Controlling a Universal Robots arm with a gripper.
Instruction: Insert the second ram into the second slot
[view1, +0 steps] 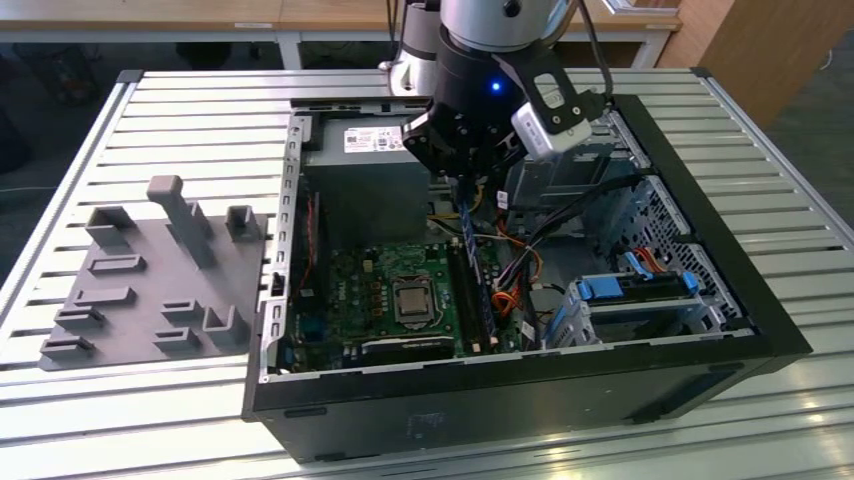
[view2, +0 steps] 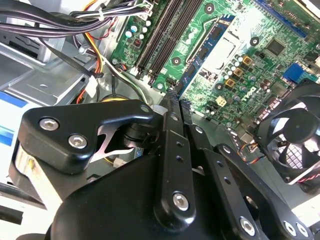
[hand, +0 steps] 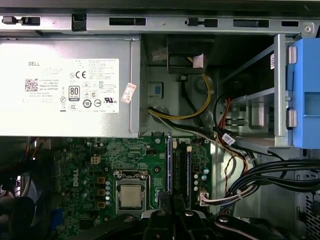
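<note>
Gripper (view2: 172, 100) clamped on thin blue memory stick (view2: 205, 56), poised edge-down near black slots (view2: 162, 37); judged light, stiff yet fragile, best held by its bare edges.

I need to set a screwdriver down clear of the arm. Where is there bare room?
Bare slatted table lies between the grey fixture and the far edge, and again beside the case on the exterior view's right. Inside the case it is crowded: cables, and the gripper holding the second ram over the slots.
</note>
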